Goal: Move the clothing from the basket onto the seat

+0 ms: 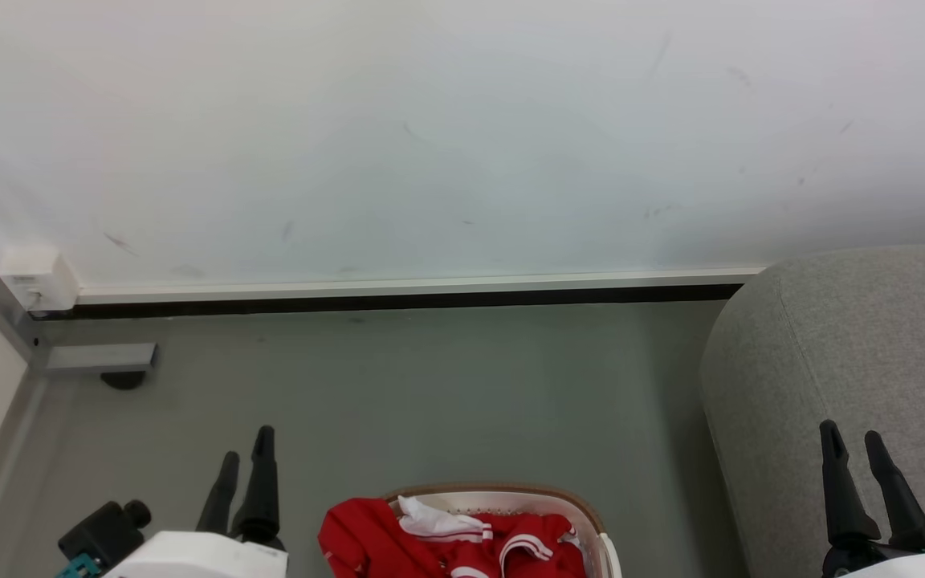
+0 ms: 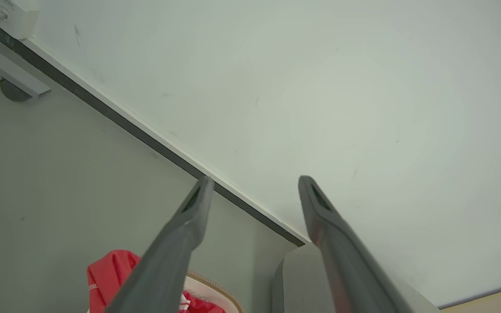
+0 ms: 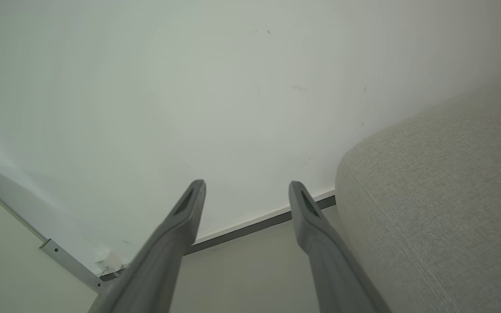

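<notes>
The clothing (image 1: 446,542), red fabric with white stripes and trim, lies bunched in the basket (image 1: 511,490) at 6 o'clock of the head view, cut off by the lower edge; one red fold hangs over the tan rim on the 9 o'clock side. The seat (image 1: 856,345) stands at 4 o'clock, apart from the basket, and no garment lies on the part of it in view. Judgement: no transfer is complete; every visible garment remains to be gripped, lifted and carried across to the seat. The left pincer (image 1: 247,445) hangs at 7 o'clock, beside the basket and clear of the fabric; the left wrist view shows its fingers apart with nothing between them. The right pincer (image 1: 851,432) hangs at 5 o'clock in front of the seat upholstery; the right wrist view shows its fingers likewise apart and empty. The basket and seat stand on a plain grey-green floor (image 1: 430,385). A pale, lightly scuffed wall (image 1: 430,136) runs across 12 o'clock, closed at the bottom by a white strip over a dark gap (image 1: 398,303). A small white box (image 1: 37,277) and a metal frame (image 1: 101,356) sit at 9 o'clock.
</notes>
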Controlling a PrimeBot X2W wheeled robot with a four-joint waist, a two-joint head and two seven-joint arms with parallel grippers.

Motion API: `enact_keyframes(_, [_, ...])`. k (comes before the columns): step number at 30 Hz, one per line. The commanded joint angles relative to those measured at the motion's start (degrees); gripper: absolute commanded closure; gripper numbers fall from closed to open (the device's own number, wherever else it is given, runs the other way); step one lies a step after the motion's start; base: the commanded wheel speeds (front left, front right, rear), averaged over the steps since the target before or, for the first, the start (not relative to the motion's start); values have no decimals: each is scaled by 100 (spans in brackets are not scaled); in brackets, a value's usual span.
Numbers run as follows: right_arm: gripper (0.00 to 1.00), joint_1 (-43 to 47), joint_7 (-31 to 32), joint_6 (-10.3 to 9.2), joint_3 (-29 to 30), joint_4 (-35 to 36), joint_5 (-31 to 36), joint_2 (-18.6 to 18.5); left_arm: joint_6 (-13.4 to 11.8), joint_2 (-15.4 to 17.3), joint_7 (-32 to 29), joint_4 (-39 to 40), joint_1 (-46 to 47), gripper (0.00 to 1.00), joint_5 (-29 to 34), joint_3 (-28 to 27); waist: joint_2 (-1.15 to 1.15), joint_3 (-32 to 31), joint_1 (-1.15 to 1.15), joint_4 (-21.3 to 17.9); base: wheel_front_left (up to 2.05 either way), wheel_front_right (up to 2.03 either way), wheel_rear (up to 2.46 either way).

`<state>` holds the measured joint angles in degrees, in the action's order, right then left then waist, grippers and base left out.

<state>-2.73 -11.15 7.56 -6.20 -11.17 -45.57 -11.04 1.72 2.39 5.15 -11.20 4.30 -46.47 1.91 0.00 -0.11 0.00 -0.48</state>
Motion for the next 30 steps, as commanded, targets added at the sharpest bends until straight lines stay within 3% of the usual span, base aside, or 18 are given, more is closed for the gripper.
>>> enact_keyframes(1, [0, 3, -32, -6, 47, 57, 273, -44, -1, 47, 78, 57, 49, 0, 284, 27, 0, 3, 0, 0, 0, 0, 0])
enact_keyframes(30, [0, 115, -204, -9, 397, 123, 2302, 188, 50, 59, 515, -7, -25, 0, 2372, 175, 0, -9, 0, 15, 0, 0, 0])
